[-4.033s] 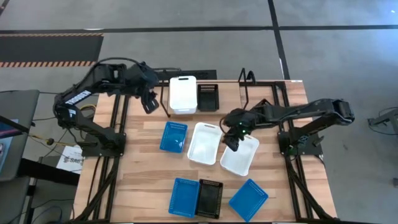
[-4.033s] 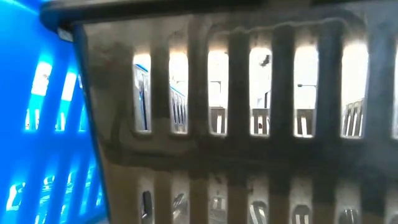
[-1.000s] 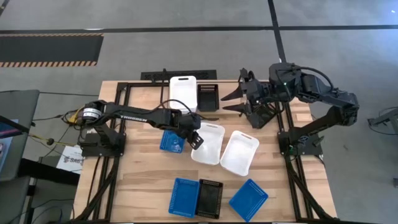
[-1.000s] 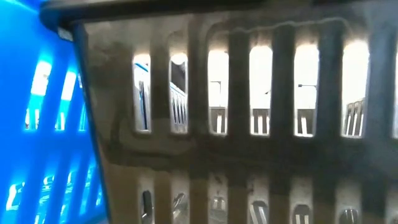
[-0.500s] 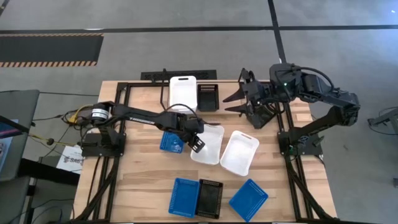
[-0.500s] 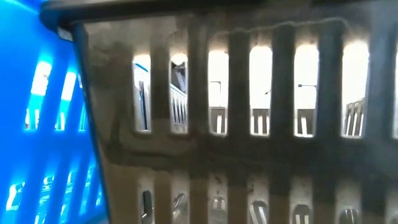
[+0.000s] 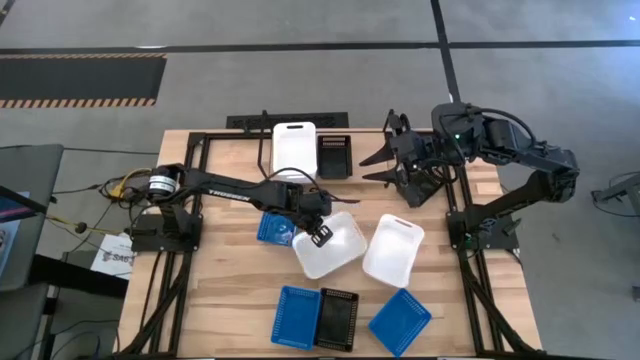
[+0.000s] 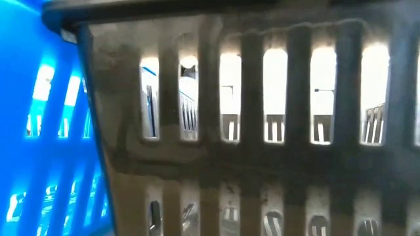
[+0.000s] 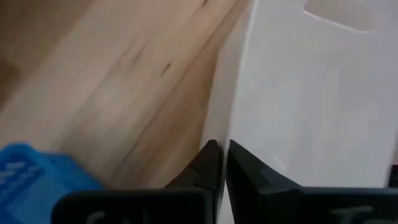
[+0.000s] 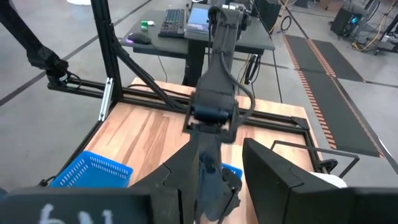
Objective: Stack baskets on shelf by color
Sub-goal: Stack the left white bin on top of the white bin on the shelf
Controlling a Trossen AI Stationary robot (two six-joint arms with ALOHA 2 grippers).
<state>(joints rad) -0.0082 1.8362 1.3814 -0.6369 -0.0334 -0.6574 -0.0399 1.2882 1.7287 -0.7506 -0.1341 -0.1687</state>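
- The left gripper [image 7: 320, 234] is seen pressed together on the rim of a white basket [image 7: 327, 247], near the middle of the wooden table [image 7: 230, 290]; in the left wrist view the thin white wall [image 9: 221, 118] is pinched between the two dark fingers [image 9: 208, 163].
- The pinched white basket is turned askew, with one corner just beside a blue basket [image 7: 273, 227] on the side toward the left arm's base.
- A second white basket [image 7: 393, 249] lies just beside the pinched one on its other side; whether the two touch cannot be told.
- Bare wood is left open between the pinched basket and the table's front row, where a blue basket [image 7: 296, 317], a black basket [image 7: 337, 319] and a tilted blue basket [image 7: 400, 320] are set.
- Behind the pinched basket, at the table's far edge, a third white basket [image 7: 293, 150] and a small black basket [image 7: 334, 156] are seen at the shelf [image 7: 262, 122], a thin black tube rack.
- The right gripper [image 7: 377, 166] is held spread, well apart from the pinched basket, near the far right corner.
- The baskets are smooth plastic with rounded corners; slotted walls fill the low view.
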